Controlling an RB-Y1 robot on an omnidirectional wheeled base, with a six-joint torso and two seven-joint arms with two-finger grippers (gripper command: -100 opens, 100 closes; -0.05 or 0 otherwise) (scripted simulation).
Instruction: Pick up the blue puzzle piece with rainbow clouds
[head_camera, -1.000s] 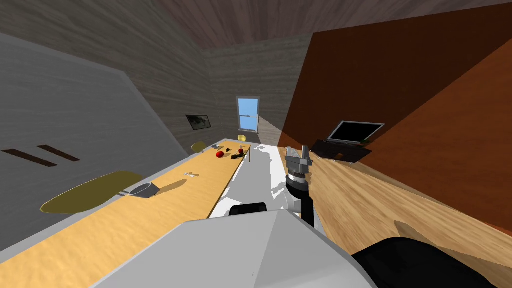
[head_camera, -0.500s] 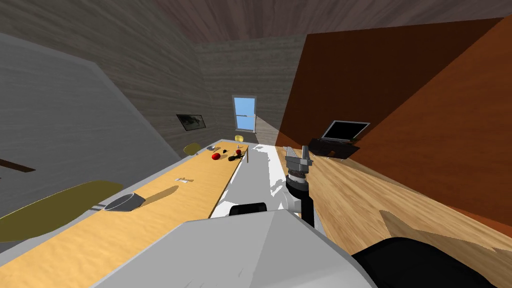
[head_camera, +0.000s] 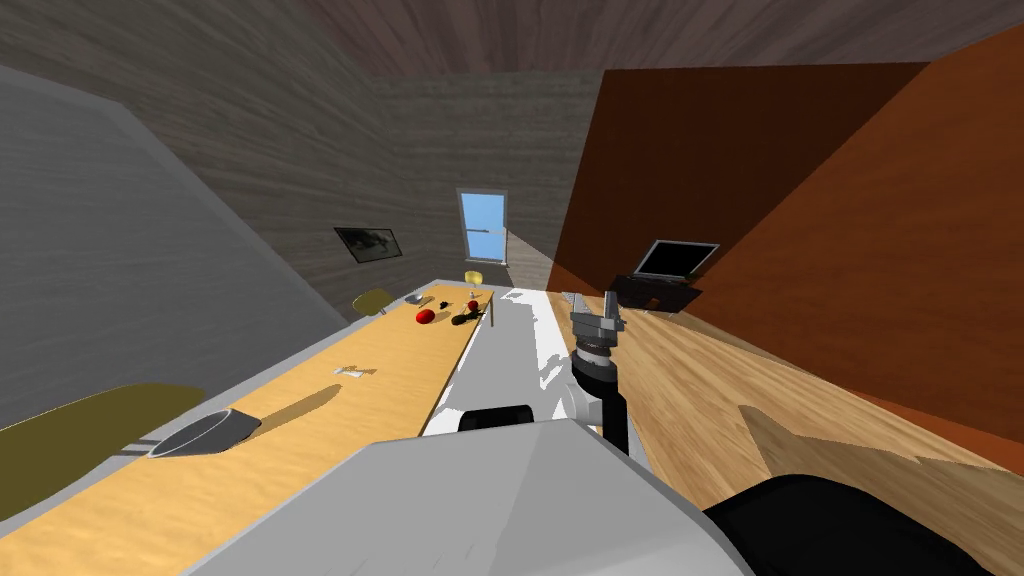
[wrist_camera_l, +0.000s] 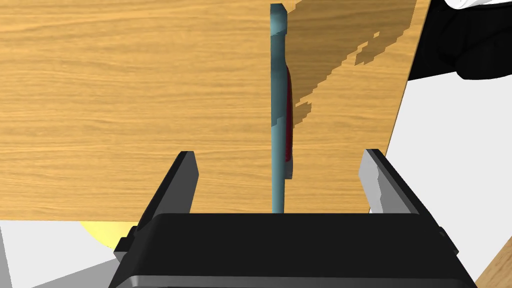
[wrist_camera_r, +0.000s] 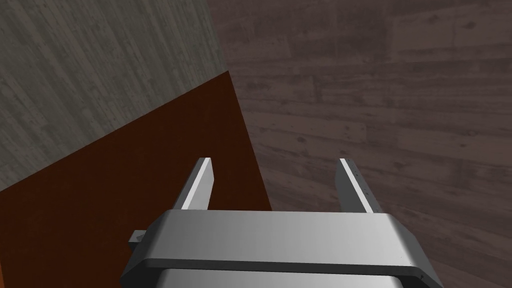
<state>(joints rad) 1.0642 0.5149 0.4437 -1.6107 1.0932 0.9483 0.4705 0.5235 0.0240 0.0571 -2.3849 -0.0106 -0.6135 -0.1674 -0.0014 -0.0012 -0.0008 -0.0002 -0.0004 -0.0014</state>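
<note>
In the left wrist view a thin blue-grey puzzle piece (wrist_camera_l: 278, 100) with a dark red patch on one face stands edge-on over a light wooden tabletop (wrist_camera_l: 125, 100). It sits midway between the two fingers of my left gripper (wrist_camera_l: 280, 154), which is open; neither finger touches it. My right gripper (head_camera: 596, 305) is raised upright in front of my chest in the head view. In its own wrist view the right gripper (wrist_camera_r: 274, 160) is open with nothing between the fingers.
A long wooden table (head_camera: 300, 430) runs along my left with a grey bowl (head_camera: 205, 432), small red and dark items (head_camera: 425, 316) and olive chairs (head_camera: 80, 420) beside it. A laptop (head_camera: 675, 260) sits at the far right, past a wooden surface (head_camera: 720, 390).
The whole head view has shifted: the bowl and chair slid toward the lower left and the laptop drifted left, so my base has moved. The right arm keeps its pose.
</note>
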